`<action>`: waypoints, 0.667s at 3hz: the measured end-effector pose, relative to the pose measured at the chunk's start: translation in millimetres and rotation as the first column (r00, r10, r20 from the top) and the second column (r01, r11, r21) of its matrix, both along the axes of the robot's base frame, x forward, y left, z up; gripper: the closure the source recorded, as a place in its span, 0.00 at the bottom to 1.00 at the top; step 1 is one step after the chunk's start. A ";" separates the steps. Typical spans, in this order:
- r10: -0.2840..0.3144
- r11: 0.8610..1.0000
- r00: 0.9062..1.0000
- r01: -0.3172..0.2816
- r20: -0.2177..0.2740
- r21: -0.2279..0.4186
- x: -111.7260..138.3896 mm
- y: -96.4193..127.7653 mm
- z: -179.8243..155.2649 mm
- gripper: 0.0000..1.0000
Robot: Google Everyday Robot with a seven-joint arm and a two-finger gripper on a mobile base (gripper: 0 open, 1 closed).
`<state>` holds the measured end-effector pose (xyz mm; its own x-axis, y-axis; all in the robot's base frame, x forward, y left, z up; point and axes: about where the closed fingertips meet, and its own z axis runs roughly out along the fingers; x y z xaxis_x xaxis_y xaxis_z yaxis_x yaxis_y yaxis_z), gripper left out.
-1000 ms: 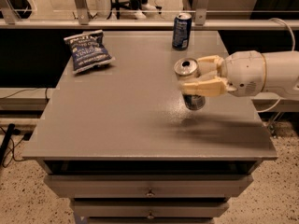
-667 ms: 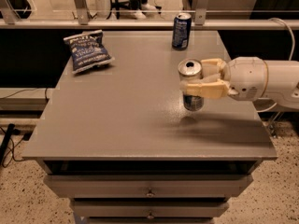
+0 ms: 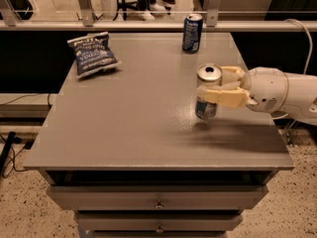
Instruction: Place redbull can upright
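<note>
On my worktop (image 3: pixel 129 118), a bag (image 3: pixel 91 53) lies near the far left corner, and a blue can (image 3: pixel 192 32) stands at the far edge. Toward the right edge, my hand (image 3: pixel 211 85) pinches the redbull can (image 3: pixel 205 109), which is upright. I can't tell whether its base touches down.

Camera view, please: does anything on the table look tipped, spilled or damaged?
Nothing stands out. The redbull can is upright in the gripper near the right side of the table; the dark blue can stands upright at the far edge; the chip bag lies flat.
</note>
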<state>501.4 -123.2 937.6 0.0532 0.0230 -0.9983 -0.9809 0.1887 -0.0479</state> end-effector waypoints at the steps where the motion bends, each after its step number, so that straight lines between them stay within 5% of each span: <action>1: 0.022 0.999 0.999 -0.021 -0.041 0.024 2.8 -1.4 -5.8 1.00; 2: 0.036 0.999 0.997 -0.035 -0.067 0.006 5.1 0.6 -12.0 1.00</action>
